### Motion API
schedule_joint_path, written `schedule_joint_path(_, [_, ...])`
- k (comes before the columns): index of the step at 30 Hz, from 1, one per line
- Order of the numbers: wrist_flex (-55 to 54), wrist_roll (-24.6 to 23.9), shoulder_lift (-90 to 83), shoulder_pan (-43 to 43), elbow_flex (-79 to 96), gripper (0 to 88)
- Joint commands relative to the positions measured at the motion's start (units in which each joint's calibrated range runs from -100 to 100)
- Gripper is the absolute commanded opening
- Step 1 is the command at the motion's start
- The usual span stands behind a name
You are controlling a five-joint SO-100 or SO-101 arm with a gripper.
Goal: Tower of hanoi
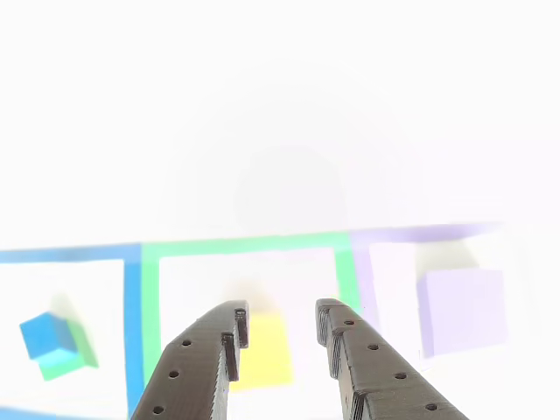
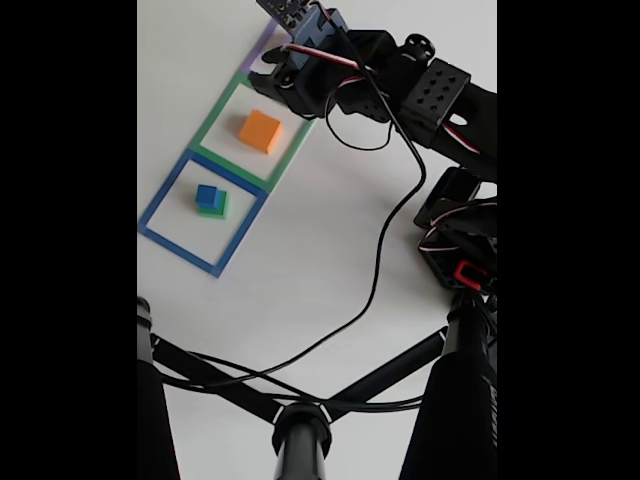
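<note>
In the other view my gripper stands open, its two dark fingers reaching up from the bottom edge. Between them, a little short of the tips, lies the yellow block; nothing is held. A small blue cube sits on a green block at the left. A purple block lies at the right. In the fixed view the yellow block looks orange, the blue cube tops the green block, and the arm covers the purple block's spot.
Tape squares frame each spot: a blue one, a green one and a purple one. In the fixed view a black cable runs across the white table and black stand legs cross the bottom.
</note>
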Motion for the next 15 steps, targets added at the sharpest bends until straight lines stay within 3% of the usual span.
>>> schedule_joint_path(1, [21.5, 0.0, -4.0, -3.4, -17.3, 2.7])
schedule_joint_path(8, [44.1, -0.5, -4.5, -8.0, -36.9, 0.2])
schedule_joint_path(15, [53.3, -5.2, -6.6, -13.8, -43.9, 0.1])
